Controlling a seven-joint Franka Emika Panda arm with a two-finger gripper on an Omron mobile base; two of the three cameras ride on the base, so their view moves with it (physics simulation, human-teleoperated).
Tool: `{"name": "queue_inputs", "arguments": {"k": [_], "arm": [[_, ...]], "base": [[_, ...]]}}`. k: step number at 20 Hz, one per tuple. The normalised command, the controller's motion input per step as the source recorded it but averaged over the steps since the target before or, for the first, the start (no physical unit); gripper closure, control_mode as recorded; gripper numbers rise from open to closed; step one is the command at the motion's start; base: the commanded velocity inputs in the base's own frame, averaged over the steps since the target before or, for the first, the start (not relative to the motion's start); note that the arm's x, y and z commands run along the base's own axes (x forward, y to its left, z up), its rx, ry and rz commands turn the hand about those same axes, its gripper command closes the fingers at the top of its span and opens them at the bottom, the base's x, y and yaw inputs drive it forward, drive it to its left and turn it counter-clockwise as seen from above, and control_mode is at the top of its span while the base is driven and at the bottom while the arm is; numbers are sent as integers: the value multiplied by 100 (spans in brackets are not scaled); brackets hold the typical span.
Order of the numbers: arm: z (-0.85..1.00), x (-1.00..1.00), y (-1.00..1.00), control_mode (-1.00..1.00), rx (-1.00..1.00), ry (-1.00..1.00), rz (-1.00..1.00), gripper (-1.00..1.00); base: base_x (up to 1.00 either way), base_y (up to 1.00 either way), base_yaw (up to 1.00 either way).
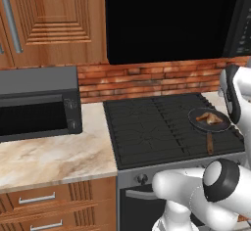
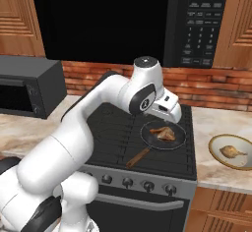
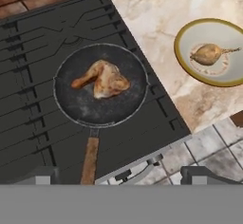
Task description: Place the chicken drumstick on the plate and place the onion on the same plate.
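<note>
The chicken drumstick (image 3: 102,79) lies in a dark frying pan (image 3: 83,108) with a wooden handle on the stove's right front burner. It also appears as the drumstick (image 2: 162,132) in the pan (image 2: 175,140) from the right, and as the drumstick (image 1: 210,119) from the left. The onion (image 3: 209,53) rests on a tan plate (image 3: 179,57) with a cream inside, on the marble counter right of the stove; the onion (image 2: 231,152) sits on the plate (image 2: 213,151). My gripper (image 3: 122,176) hangs open and empty above the pan. The plate is in view.
A black stove (image 1: 147,127) has knobs along its front (image 2: 128,182). A dark toaster oven (image 1: 39,103) stands on the left counter. An overhead microwave (image 2: 199,24) and a brick wall (image 1: 147,78) lie behind. The tiled floor (image 3: 213,147) lies beyond the counter edge.
</note>
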Motion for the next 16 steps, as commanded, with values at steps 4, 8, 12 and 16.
{"name": "queue_inputs", "arguments": {"k": [4, 8, 12, 16], "arm": [[-36, 5, 0, -100, 0, 0, 0, -100], [-31, 12, 0, -100, 0, 0, 0, -100], [-23, 27, 11, -100, -1, 0, 0, -100], [-24, 29, 1, -100, -2, 0, 0, -100]], "base": [[0, 0, 0], [0, 0, 0], [0, 0, 0], [0, 0, 0]]}}
